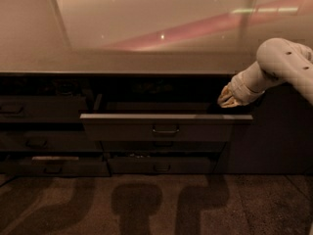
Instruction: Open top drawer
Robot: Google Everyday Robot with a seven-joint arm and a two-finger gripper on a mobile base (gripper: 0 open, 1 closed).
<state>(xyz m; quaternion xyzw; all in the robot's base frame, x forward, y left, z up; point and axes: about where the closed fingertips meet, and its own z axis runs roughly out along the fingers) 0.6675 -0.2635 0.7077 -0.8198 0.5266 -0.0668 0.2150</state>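
The top drawer (pixel 161 127) is a wide dark grey-brown front with a small loop handle (pixel 165 129) at its centre. It stands pulled out from the cabinet under the counter, and its dark inside shows behind the front. My gripper (pixel 227 101) reaches in from the right on a white arm (pixel 279 65). It sits just above the drawer's right end, just behind the front. Its yellowish tip points left and down towards the drawer's inside.
A glossy countertop (pixel 146 53) runs above the drawers. Shorter drawer fronts (pixel 39 109) stack at the left, the lowest (pixel 54 164) slightly out. Another front (pixel 161 164) lies below the top drawer. A dark panel (pixel 274 136) stands at the right. The carpet floor (pixel 156 204) shows shadows.
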